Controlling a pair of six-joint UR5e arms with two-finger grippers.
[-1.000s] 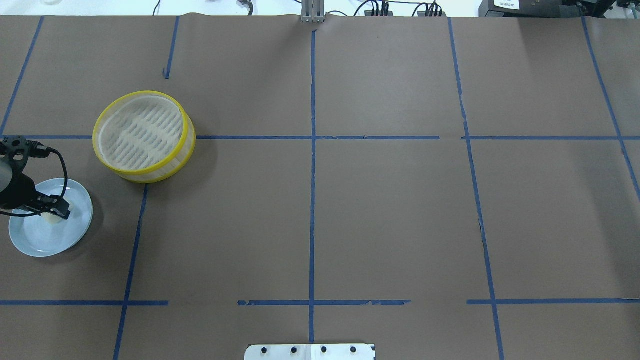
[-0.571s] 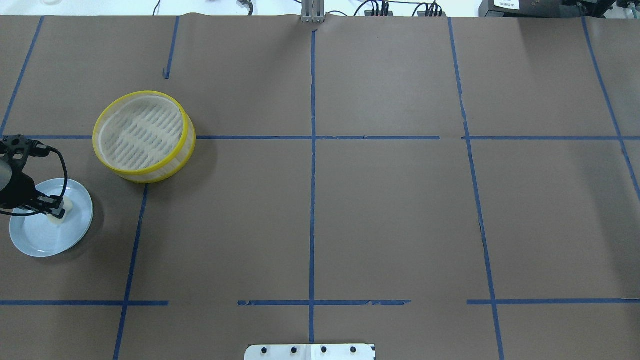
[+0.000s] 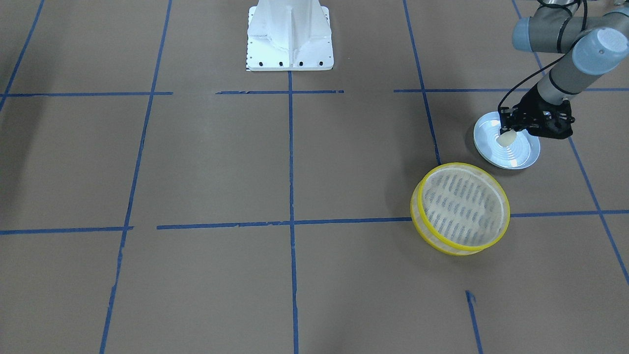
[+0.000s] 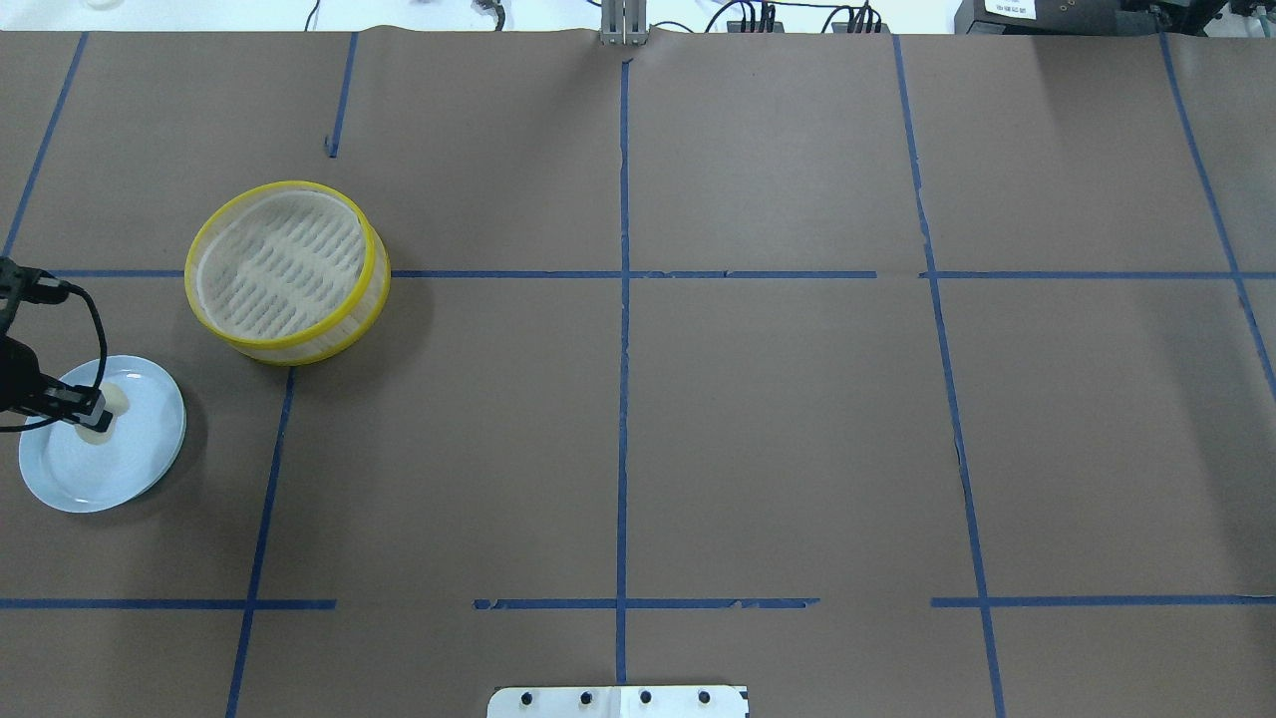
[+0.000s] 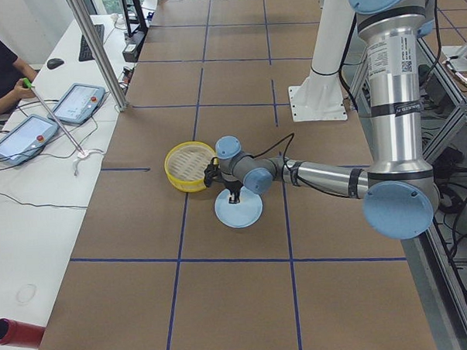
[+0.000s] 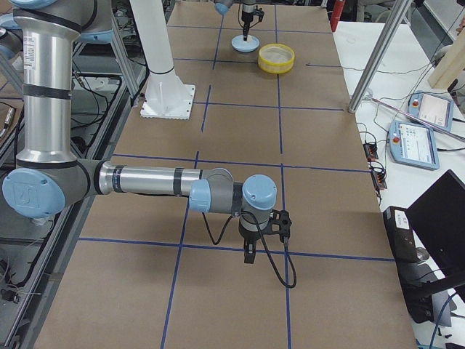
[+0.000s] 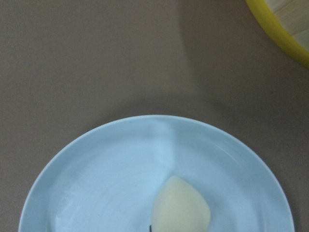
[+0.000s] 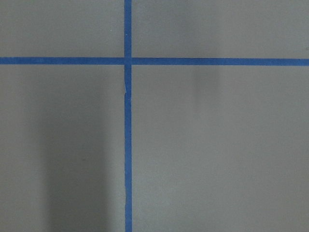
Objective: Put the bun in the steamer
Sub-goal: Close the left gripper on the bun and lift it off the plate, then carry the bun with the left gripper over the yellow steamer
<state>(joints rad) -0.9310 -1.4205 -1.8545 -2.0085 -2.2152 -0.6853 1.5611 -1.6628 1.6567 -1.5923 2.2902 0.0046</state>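
The bun (image 4: pixel 117 400) is a small cream-white chunk over the pale blue plate (image 4: pixel 150 469). My left gripper (image 4: pixel 100 414) appears shut on it from above, just above the plate's surface. The front-facing view shows the bun (image 3: pixel 505 139) under the gripper (image 3: pixel 508 132). In the left wrist view the bun (image 7: pixel 181 209) sits at the bottom edge over the plate (image 7: pixel 96 169). The yellow-rimmed steamer (image 4: pixel 287 269) stands empty, beyond the plate and to its right. My right gripper (image 6: pixel 249 253) shows only in the exterior right view, low over bare table; I cannot tell if it is open.
Brown paper with blue tape lines covers the table (image 4: pixel 778 429). The robot's white base plate (image 3: pixel 290 34) stands at the middle of the near edge. The steamer's yellow rim (image 7: pixel 285 29) shows at the top right of the left wrist view.
My left gripper has moved left in the overhead view, and the bun has gone with it. The plate and steamer have stayed put.
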